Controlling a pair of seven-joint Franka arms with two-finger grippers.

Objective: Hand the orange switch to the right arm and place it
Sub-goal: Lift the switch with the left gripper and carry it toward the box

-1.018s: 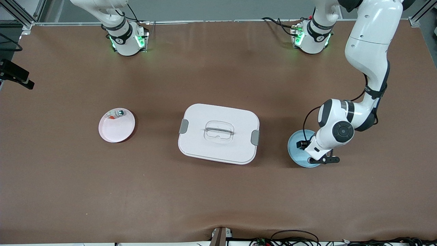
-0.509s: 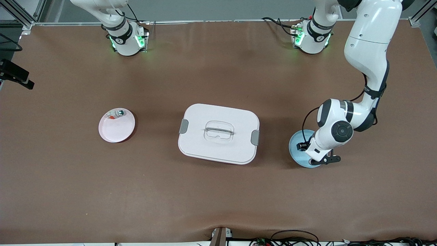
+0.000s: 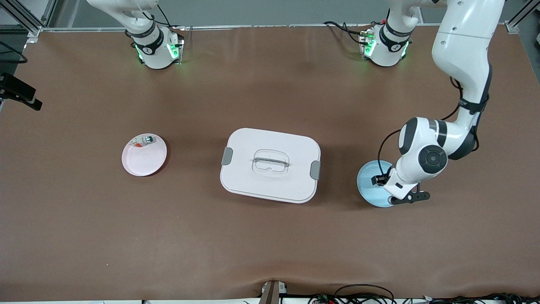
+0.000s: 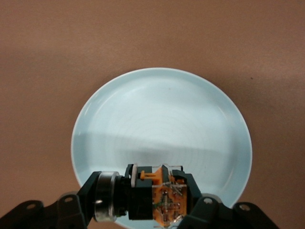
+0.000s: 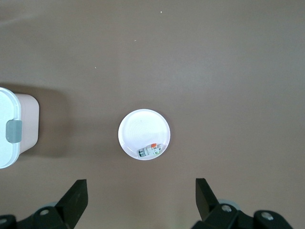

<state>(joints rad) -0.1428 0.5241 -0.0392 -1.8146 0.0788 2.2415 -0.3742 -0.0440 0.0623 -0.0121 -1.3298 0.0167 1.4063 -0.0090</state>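
Pinching the orange switch [image 4: 159, 198] by its blocky sides over the blue plate [image 4: 162, 95], left end effector [image 4: 143, 210] carries a light, rigid, small part—slip risk at handover; right end effector [image 5: 140, 202] waits spread wide.

Two round plates, one pale blue [image 3: 368, 179], one pink [image 3: 143, 158]; one white lidded box [image 3: 270, 164]; two small switch parts [image 4: 157, 198] [image 3: 143, 141].

The front view looks steeply down on the whole worktop [image 3: 270, 236], facing both arm bases. The left wrist view looks straight down, close over the blue plate [image 4: 162, 95]. The right wrist view looks down from high, sharing the pink plate [image 5: 143, 129] and box [image 5: 14, 129] with the front view.
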